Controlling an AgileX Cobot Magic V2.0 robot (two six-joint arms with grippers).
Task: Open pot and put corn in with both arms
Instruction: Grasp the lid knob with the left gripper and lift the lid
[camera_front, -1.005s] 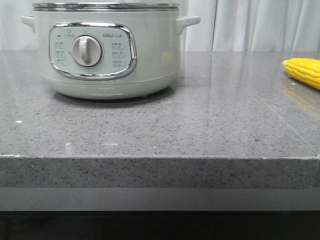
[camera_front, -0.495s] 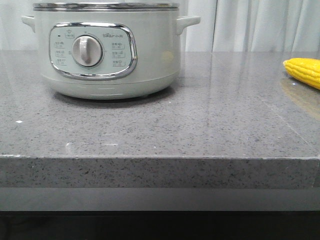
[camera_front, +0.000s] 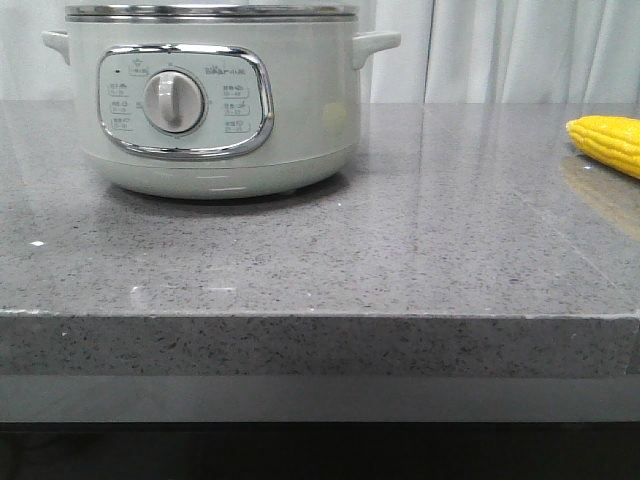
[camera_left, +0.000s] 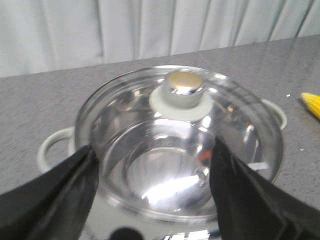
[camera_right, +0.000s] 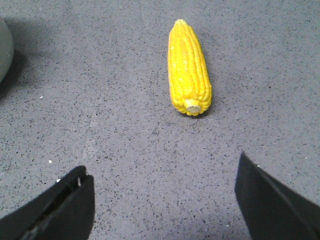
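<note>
From the front I see neither arm. The grey counter (camera_front: 400, 230) fills the near field; its front edge is closest. Farther back, at left, stands the pot (camera_front: 215, 110), its top cropped, so only the lid's rim is in that view. The corn (camera_front: 608, 142) lies at far right, cut off by the frame edge, well apart from the pot.

Left wrist: left gripper (camera_left: 155, 200), fingers (camera_left: 55, 195) spread wide, holding nothing, hanging above the glass lid (camera_left: 180, 145), which sits closed on the pot; its knob (camera_left: 184, 89) lies beyond.

Right wrist: right gripper (camera_right: 162, 200), fingers (camera_right: 60, 205) likewise parted and empty, only tips visible. Corn lies on the counter ahead of them.
</note>
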